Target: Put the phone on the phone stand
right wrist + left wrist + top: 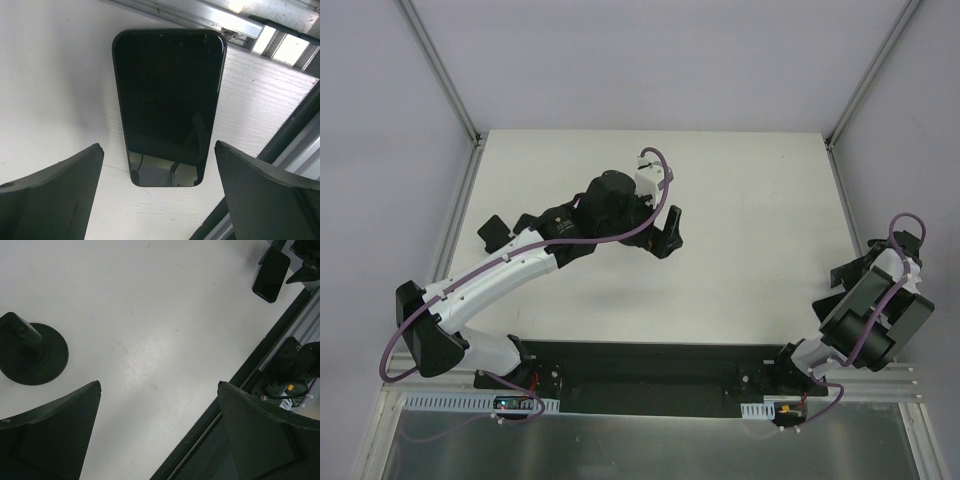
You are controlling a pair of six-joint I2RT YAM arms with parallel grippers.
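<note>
The phone (pixel 167 100) is a flat black slab lying on the white table (pixel 55 80) near its right edge. My right gripper (pixel 159 145) hangs just above it, open and empty, one finger to each side of its near end. It also shows in the left wrist view (pixel 271 275), at the top right between the right fingers. The phone stand (pixel 35 352), with its black disc base and stem, stands just left of my left gripper (pixel 159 385), which is open and empty above bare table. In the top view the left gripper (pixel 665 232) is mid-table and the right gripper (pixel 868 265) is at the right edge.
A black base rail (pixel 640 375) runs along the near edge and shows in the left wrist view (pixel 240 385). An aluminium frame rail (pixel 200 12) lies just beyond the phone at the table's right edge. Grey walls and frame posts enclose the table.
</note>
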